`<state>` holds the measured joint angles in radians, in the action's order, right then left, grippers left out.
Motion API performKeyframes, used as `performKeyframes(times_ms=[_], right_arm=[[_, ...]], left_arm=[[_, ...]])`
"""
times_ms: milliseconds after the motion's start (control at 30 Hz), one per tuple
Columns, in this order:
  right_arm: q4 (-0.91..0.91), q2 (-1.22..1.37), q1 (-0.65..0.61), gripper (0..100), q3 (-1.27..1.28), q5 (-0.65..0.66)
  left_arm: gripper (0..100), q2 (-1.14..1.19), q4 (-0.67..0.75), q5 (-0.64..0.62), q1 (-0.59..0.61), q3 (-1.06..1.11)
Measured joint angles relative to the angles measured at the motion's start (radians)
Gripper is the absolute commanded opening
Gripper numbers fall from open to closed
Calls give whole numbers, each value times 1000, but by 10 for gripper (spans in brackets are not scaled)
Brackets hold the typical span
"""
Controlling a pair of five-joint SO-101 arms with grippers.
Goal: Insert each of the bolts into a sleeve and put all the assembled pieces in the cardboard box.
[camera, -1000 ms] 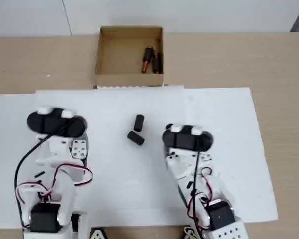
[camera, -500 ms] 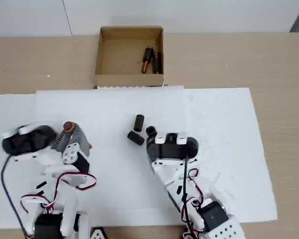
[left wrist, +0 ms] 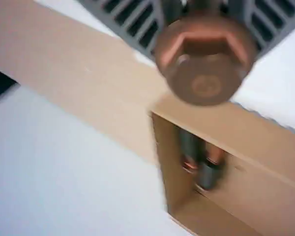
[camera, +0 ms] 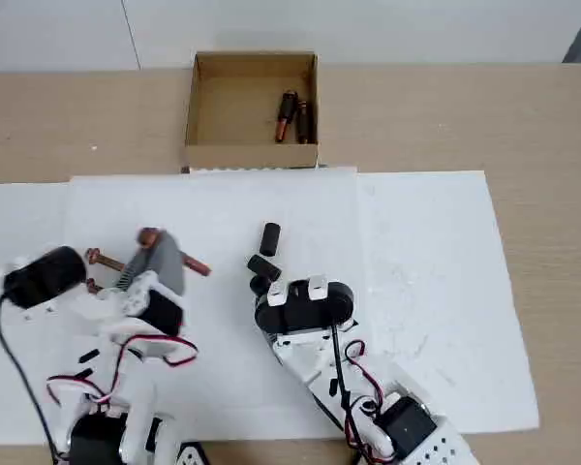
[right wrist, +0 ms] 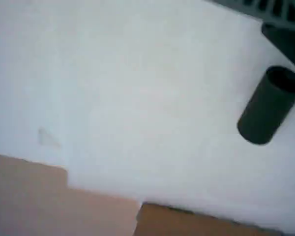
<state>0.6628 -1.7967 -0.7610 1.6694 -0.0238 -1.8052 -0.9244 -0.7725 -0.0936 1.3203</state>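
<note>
At the top centre of the high view, the cardboard box (camera: 191, 107) sits on the worktop (camera: 523, 116) just beyond a white sheet (camera: 426, 252). 2 assembled pieces (camera: 295, 116) already lie in its right half.

At lower left, the left hand (camera: 153, 244) is clamped on a bolt (camera: 150, 235). This is probably a carrying grip, so the bolt can be lined up with a sleeve. A loose bolt (camera: 196, 265) lies on the sheet just left of that hand, and a second loose bolt (camera: 95, 257) lies close by it.

Near the middle of the sheet, the upper sleeve (camera: 270, 237) and the lower sleeve (camera: 263, 267) lie close together. The right hand (camera: 261, 288) is right beside the lower one, already holding another sleeve.

Up close in the left wrist view, the bolt's (left wrist: 204, 61) hexagonal head faces the camera at upper right, gripped on both sides by the grey jaws. Below it, the cardboard box (left wrist: 265, 187) shows the assembled pieces (left wrist: 199, 164) inside.

Over in the right wrist view, 1 sleeve (right wrist: 269, 105) lies on the sheet at the right, its open end turned upward in the frame. I cannot say which of the 2 it is.

By my reading, at least 2 pairings are still to be made.
</note>
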Motion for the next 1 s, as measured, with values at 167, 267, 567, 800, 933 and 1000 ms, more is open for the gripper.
performKeyframes(times_ms=[167, 267, 567, 800, 933, 1000], right_arm=[[18, 0, -25, 4, 0, 0], [20, 0, -60, 4, 0, 0], [20, 0, -60, 4, 0, 60], [20, 0, -20, 4, 0, 72], [20, 0, -18, 4, 0, 72], [20, 0, -18, 4, 0, 72]], left_arm=[[6, 0, 0, -41, -103, 0], [6, 0, 0, -44, -132, 0], [6, 0, 0, -32, -181, 0], [6, 0, 0, -14, -181, 0], [6, 0, 0, -14, -181, 5], [6, 0, 3, -14, -181, 26]])
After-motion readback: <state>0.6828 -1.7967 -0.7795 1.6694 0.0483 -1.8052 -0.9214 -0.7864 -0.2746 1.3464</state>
